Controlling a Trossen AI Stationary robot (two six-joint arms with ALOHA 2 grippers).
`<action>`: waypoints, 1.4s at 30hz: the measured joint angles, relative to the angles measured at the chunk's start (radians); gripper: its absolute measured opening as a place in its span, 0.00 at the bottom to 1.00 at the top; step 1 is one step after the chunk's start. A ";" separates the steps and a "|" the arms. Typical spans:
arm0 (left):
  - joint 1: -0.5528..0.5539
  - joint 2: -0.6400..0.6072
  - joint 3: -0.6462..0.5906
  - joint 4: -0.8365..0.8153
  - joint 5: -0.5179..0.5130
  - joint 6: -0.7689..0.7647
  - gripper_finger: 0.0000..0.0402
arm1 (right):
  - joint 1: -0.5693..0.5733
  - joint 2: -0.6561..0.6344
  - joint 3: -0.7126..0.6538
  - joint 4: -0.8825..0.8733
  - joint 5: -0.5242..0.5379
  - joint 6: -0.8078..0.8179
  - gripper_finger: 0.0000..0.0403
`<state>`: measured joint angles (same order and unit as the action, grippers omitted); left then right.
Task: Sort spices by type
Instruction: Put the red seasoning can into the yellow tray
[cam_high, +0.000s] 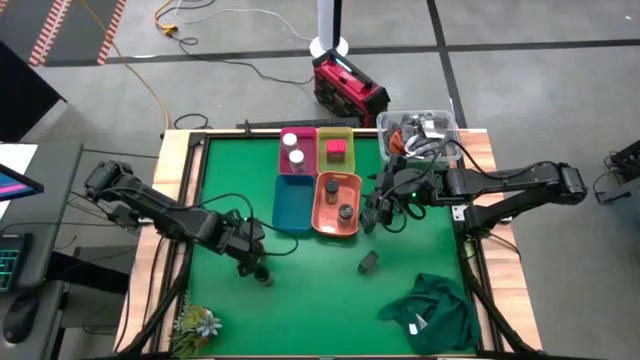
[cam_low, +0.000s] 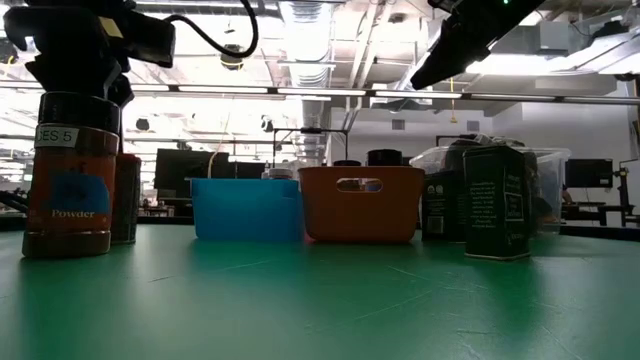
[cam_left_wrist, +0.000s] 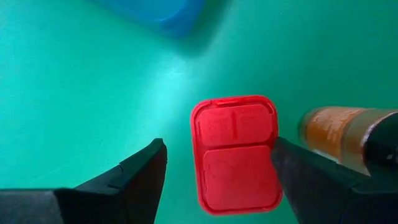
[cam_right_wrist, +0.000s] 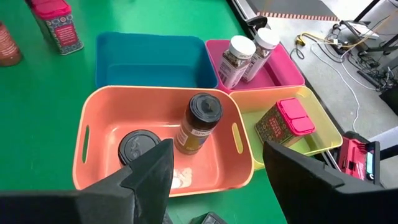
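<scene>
My left gripper (cam_left_wrist: 217, 144) is open and points down over a tin with a pink-red cap (cam_left_wrist: 236, 155), which stands on the green table; one finger is on each side of the cap. An orange-brown powder jar (cam_left_wrist: 339, 134) (cam_low: 70, 170) stands right beside the tin. My right gripper (cam_right_wrist: 214, 180) is open and holds nothing, hovering at the orange bin (cam_right_wrist: 93, 149), which holds two dark round jars (cam_right_wrist: 196, 124). Two white-capped jars (cam_right_wrist: 239, 56) stand in the pink bin. A pink-red capped tin (cam_right_wrist: 283, 121) lies in the yellow bin. A dark tin (cam_high: 368, 262) stands on the table. My left gripper comes from above with its fingers (cam_left_wrist: 137, 171) beside the cap of the pink-red tin (cam_left_wrist: 202, 162), near the cap's long edges. I cannot tell whether either finger touches the tin. The tin stands upright on the table.
The blue bin (cam_high: 293, 200) holds nothing. A clear box of cables (cam_high: 420, 130) sits at the far right corner. A crumpled green cloth (cam_high: 430, 310) lies near the right near corner, and a small plant (cam_high: 195, 322) at the left near corner.
</scene>
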<state>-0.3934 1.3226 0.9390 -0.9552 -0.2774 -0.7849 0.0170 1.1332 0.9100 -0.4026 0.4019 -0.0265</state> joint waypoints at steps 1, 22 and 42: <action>0.001 -0.015 -0.002 -0.005 -0.001 -0.001 0.70 | 0.000 0.000 0.000 0.000 0.000 0.000 0.69; 0.001 -0.076 -0.111 0.111 0.040 -0.058 0.70 | 0.000 0.000 0.000 0.009 0.000 0.000 0.69; 0.019 -0.076 -0.129 0.134 0.037 0.210 0.59 | 0.000 0.000 0.000 0.018 -0.004 -0.001 0.69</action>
<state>-0.3742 1.2461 0.8104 -0.8211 -0.2406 -0.5744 0.0170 1.1332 0.9100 -0.3843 0.3981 -0.0277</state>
